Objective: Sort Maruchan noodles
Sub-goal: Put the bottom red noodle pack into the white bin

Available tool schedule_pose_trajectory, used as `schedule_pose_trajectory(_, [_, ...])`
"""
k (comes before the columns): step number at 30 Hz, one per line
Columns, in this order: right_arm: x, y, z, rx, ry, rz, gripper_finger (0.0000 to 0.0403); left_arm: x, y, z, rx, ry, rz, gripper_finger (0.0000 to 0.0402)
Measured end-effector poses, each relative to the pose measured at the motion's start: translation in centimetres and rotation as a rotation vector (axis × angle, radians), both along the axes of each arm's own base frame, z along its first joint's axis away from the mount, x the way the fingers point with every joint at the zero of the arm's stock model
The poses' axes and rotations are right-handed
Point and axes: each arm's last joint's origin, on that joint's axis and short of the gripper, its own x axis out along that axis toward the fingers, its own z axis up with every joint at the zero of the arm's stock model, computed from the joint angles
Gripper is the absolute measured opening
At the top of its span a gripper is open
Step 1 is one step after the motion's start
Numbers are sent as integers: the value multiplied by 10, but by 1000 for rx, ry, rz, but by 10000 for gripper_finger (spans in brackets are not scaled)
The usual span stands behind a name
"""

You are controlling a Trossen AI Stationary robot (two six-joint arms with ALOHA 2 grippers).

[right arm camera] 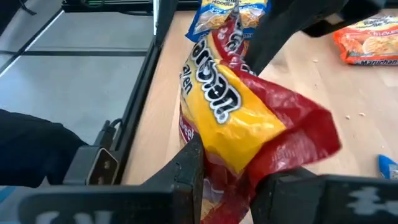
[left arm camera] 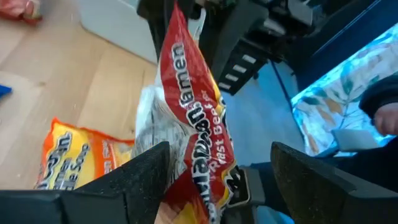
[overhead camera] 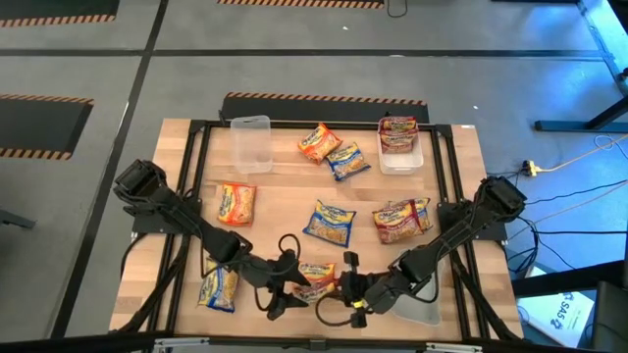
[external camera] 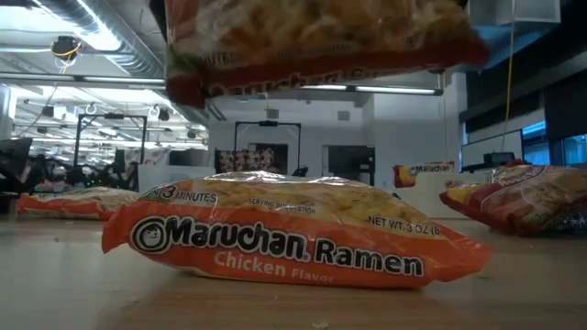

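light: I saw bright ceiling strips (external camera: pixel 101 37) overhead | shadows: soft on my table (overhead camera: pixel 275 191) | blur: near red packet (left arm camera: pixel 193 112) was smeared | tint: bluish window glow

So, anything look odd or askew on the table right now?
One red packet hangs off the table, crumpled, pinched by the right gripper while the left gripper stands open around it. A clear tub lies tipped at the front edge.

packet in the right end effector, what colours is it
Red with a yellow panel; the packet in the right end effector shows best in the right wrist view.
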Motion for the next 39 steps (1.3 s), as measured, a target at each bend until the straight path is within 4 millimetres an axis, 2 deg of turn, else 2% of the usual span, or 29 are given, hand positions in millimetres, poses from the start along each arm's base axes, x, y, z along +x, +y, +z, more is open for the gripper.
schedule_pose_trajectory(4, [3,-2,2,-21,-12,4,73,-1,-3,-7,33,28,10,269])
schedule_pose_trajectory(10, [9,2,18,-40,-57,28,72,-2,-4,-11,67,35,1,268])
schedule_pose_trajectory(14, [8,2,17,-45,-26,37,63,-3,0,-3,61,18,18,268])
schedule_pose_trajectory(19, [6,1,13,-38,17,35,27,-11,7,13,70,10,45,268])
schedule_pose_trajectory(22, [6,1,13,-32,11,35,5,-16,11,19,87,20,56,268])
schedule_pose_trajectory(27, [6,1,14,-47,-2,15,3,-28,12,26,143,35,65,268])
schedule_pose_trajectory(32, [3,-3,28,-62,-43,9,1,-44,5,34,219,9,103,268])
schedule_pose_trajectory(36, [-1,-7,39,-92,-78,-25,1,-56,-4,31,284,-17,151,268])
schedule_pose_trajectory(39, [-4,-11,48,-118,-115,-58,1,-66,-10,21,317,-35,187,268])
